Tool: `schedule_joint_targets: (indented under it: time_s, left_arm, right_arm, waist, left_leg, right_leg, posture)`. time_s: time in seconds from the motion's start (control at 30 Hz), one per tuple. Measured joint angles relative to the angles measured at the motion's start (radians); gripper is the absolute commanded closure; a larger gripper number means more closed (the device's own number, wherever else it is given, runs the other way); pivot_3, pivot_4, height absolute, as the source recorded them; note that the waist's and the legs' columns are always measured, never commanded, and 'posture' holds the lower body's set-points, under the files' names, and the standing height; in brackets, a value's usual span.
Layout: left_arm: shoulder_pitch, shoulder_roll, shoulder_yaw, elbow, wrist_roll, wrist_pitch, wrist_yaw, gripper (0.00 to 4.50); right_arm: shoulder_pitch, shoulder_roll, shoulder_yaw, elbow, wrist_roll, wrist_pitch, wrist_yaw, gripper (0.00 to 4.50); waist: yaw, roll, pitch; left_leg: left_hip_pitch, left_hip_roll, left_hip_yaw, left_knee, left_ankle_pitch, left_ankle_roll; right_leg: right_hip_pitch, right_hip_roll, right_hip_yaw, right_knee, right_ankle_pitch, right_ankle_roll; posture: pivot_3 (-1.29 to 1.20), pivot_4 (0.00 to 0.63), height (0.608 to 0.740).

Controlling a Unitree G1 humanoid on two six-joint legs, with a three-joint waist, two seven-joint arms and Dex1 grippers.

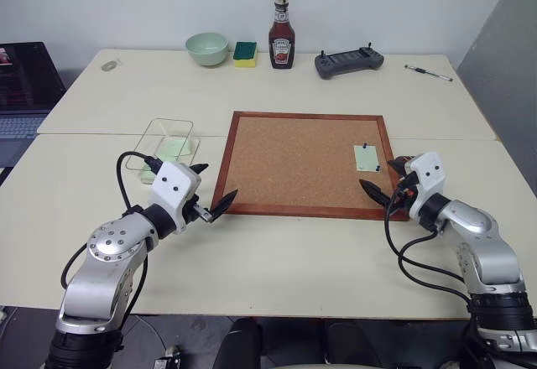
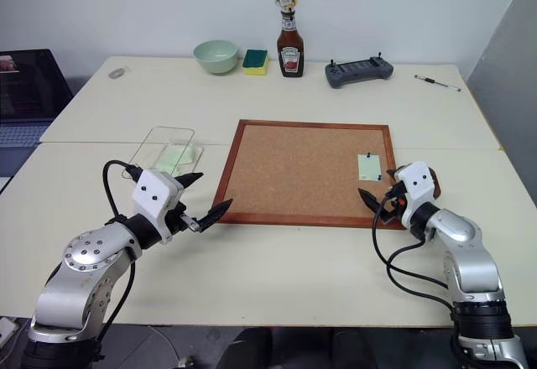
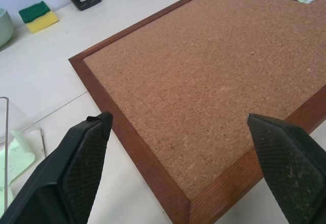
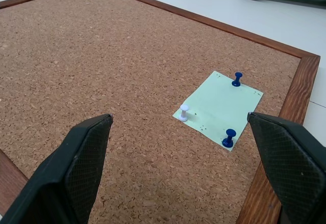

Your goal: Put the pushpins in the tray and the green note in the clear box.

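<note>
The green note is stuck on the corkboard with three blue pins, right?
Not quite. The green note is on the corkboard, but the right wrist view shows two blue pins and one white pin.

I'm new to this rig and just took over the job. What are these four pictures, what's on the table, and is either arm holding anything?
It is a two-armed humanoid robot. Two pictures come from its head, looking down over a pale table; the other two look along each wrist's black fingers. The left gripper and right gripper are both open and hold nothing. Between them lies a corkboard with the green note pinned by two blue pushpins and a white pin. The clear box sits left of the board. Along the far edge stand a bowl, a sponge, a ketchup bottle, a controller and a pen.
</note>
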Motion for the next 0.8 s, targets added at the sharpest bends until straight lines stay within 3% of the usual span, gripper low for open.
schedule_joint_targets:
  time_s: [0.43, 0.8]
  left_arm:
    - [-0.028, 0.01, -0.004, 0.0, -0.015, 0.038, -0.02, 0.04]
    - [-0.104, 0.004, -0.063, 0.021, -0.068, 0.018, -0.125, 2.03]
  right_arm:
    - [0.007, 0.0, -0.002, 0.0, 0.0, 0.0, 0.0, 0.0]
    - [0.019, 0.0, -0.002, -0.001, 0.0, -0.001, 0.001, 0.0]
  waist:
    - [0.0, 0.0, 0.0]
    - [0.0, 0.0, 0.0]
  left_leg:
    - [0.0, 0.0, 0.0, 0.0, 0.0, 0.0]
    - [0.0, 0.0, 0.0, 0.0, 0.0, 0.0]
  right_leg:
    - [0.0, 0.0, 0.0, 0.0, 0.0, 0.0]
    - [0.0, 0.0, 0.0, 0.0, 0.0, 0.0]
  posture:
    - [0.0, 0.15, 0.74]
    - [0.0, 0.15, 0.74]
